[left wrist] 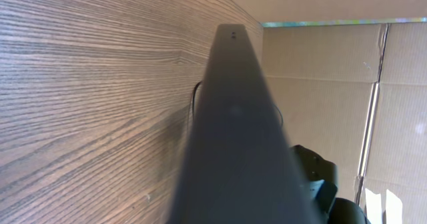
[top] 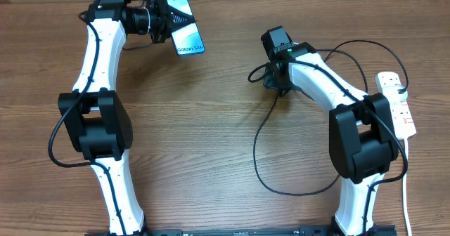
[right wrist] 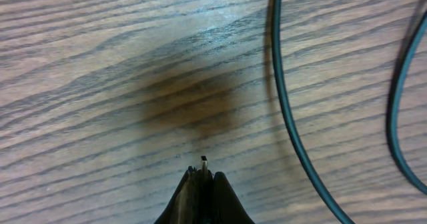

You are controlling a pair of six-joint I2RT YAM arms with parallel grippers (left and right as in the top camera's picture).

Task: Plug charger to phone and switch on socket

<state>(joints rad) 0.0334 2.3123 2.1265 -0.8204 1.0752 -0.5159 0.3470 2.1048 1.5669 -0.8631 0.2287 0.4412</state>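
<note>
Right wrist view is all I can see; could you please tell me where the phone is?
Observer: The left gripper holds the phone lifted at the far left of the table.
Operator: Thank you. Where is the socket?
Observer: The socket lies along the table's right edge.
Operator: Does any cable reach the phone?
Observer: No. The charger loops from the right gripper toward the near edge, well apart from the phone.

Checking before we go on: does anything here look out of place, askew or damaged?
Nothing damaged or spilled. The phone is askew, held at an angle by the left gripper, and the charger sprawls in loose loops.
</note>
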